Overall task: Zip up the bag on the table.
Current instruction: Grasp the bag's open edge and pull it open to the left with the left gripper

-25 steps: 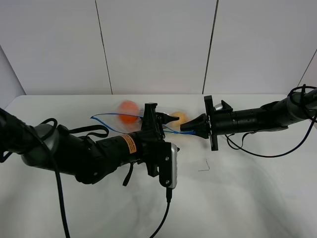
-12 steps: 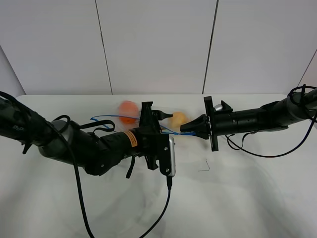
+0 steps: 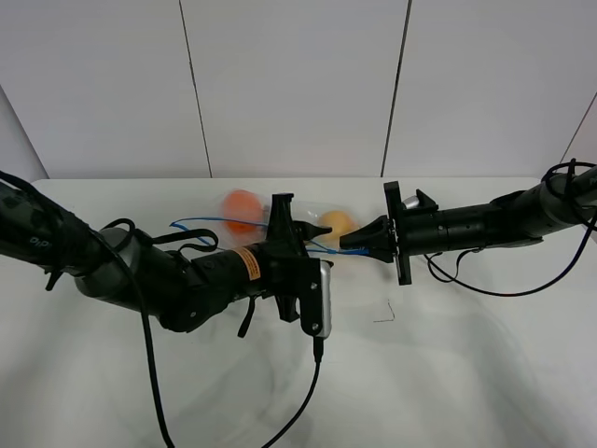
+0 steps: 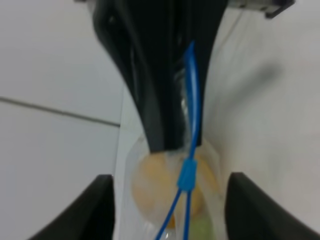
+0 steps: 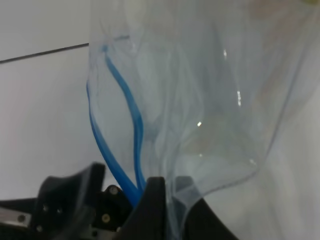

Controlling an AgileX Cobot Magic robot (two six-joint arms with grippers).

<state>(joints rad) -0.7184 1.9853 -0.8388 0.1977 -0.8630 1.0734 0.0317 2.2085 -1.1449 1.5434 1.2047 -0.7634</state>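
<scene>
The clear bag [image 3: 280,222] hangs between my two grippers above the white table [image 3: 485,364]. An orange fruit [image 3: 242,209] and a yellow one [image 3: 338,224] show through it. Its blue zipper strip [image 3: 201,222] runs from the far left to my right gripper [image 3: 347,244], which is shut on the strip's end [image 5: 131,150]. My left gripper [image 3: 317,228] is open. Its fingers [image 4: 100,210] stand wide on either side of the blue slider [image 4: 187,175], just short of the right gripper's black fingers [image 4: 155,75]. Purple produce is hidden.
A small thin mark [image 3: 384,315] lies on the table in front of the right gripper. The left arm's black cable [image 3: 303,411] trails toward the front edge. The right arm's cables [image 3: 466,275] loop over the table. A panelled wall [image 3: 298,84] stands behind.
My left arm has sunk lower and drawn back a little, its gripper staying at the zipper strip. The bag's fruit, blurred before, is now sharp. The right arm has not moved.
</scene>
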